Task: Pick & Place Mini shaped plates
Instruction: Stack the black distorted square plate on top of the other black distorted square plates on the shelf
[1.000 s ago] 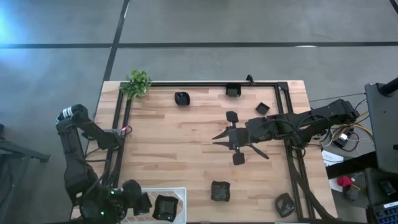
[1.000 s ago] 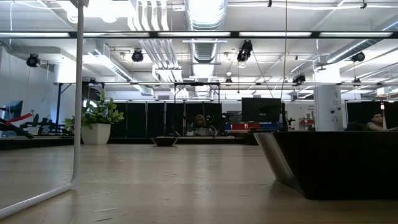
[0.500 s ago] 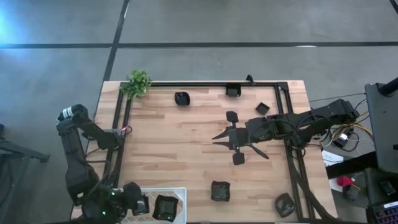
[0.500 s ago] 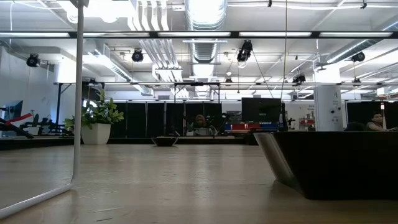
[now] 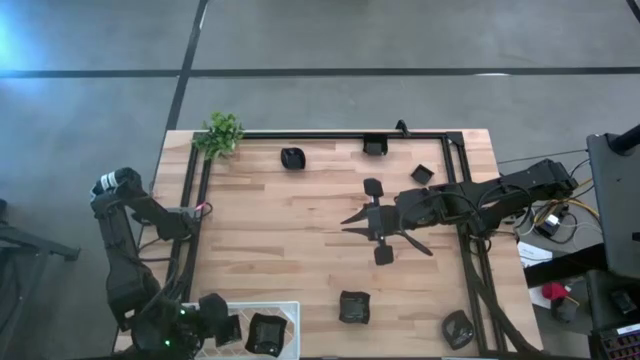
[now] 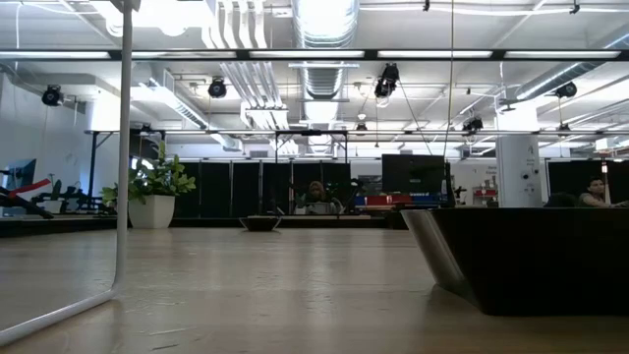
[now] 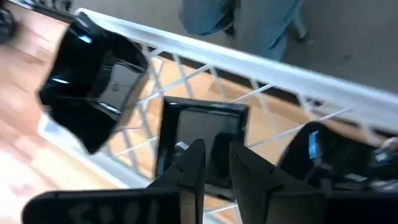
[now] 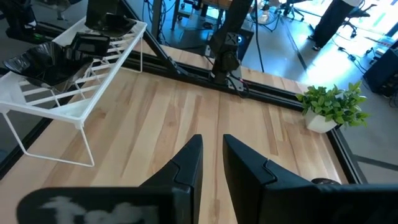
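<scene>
Small glossy black mini shaped plates lie scattered on the wooden table: one point(image 5: 292, 158) and another point(image 5: 375, 146) near the far edge, one point(image 5: 353, 307) and another point(image 5: 458, 328) near the near edge. A further plate point(image 5: 265, 333) sits in the white wire rack point(image 5: 285, 308) at the near left corner. My left gripper point(image 5: 232, 327) hovers over that rack, slightly open; its wrist view shows a square plate point(image 7: 202, 121) behind the fingertips point(image 7: 217, 155) and a petal-edged plate point(image 7: 93, 87) beside it. My right gripper point(image 5: 348, 218) waits slightly open above mid-table. My left gripper points down into the rack with its fingers point(image 7: 194, 162) in front of the square plate's hollow point(image 7: 214, 127). The fingers hide the plate's nearer rim, so I cannot tell whether they touch it.
A small green plant point(image 5: 222, 133) stands at the far left corner. A black frame point(image 5: 330, 135) runs round the table top. In the low view one plate point(image 6: 521, 261) looms close on the right and a white rack leg point(image 6: 121, 147) stands on the left. Bare wood lies mid-table.
My left gripper has stayed nearly in place over the rack. The plate in the rack and the plates on the table have stayed where they were. My right arm has kept still.
</scene>
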Controlling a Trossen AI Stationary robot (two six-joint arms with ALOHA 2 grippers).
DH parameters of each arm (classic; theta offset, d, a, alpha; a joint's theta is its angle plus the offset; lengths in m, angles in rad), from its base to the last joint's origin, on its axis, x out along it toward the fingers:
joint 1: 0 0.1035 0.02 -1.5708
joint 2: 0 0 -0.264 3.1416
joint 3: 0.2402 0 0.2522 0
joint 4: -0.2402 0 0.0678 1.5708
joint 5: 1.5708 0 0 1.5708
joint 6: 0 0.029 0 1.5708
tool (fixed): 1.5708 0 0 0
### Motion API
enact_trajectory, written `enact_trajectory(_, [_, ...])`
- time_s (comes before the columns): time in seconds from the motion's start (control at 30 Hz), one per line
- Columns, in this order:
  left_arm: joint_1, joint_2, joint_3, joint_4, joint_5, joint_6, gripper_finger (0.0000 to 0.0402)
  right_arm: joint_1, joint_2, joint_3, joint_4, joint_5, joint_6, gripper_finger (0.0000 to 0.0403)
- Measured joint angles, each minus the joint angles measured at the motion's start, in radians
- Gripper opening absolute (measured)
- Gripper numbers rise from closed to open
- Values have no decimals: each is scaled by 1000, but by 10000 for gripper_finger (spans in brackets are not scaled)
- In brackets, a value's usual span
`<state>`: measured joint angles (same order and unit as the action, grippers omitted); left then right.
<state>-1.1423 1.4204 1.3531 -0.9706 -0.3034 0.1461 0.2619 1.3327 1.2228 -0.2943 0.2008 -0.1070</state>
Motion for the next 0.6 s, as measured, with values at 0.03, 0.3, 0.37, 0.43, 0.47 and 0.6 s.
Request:
enact_trajectory(0.03, [0, 0, 2, -6, -19, 12, 67, 0, 0, 0, 0, 0, 0, 59])
enact_trajectory(0.3, [2, -64, 2, -49, -288, -134, 68, 0, 0, 0, 0, 1, 3, 59])
enact_trajectory(0.37, [2, -87, 1, -84, -404, -247, 68, 0, 0, 0, 0, 7, 2, 59])
enact_trajectory(0.43, [2, -111, 1, -126, -523, -391, 68, -6, 0, 0, -4, 11, 0, 59])
enact_trajectory(0.47, [3, -121, 1, -153, -576, -464, 68, -9, 0, 0, -13, 11, 4, 59])
enact_trajectory(0.6, [13, -147, 0, -239, -717, -722, 68, -26, 0, 0, -86, 11, 65, 59])
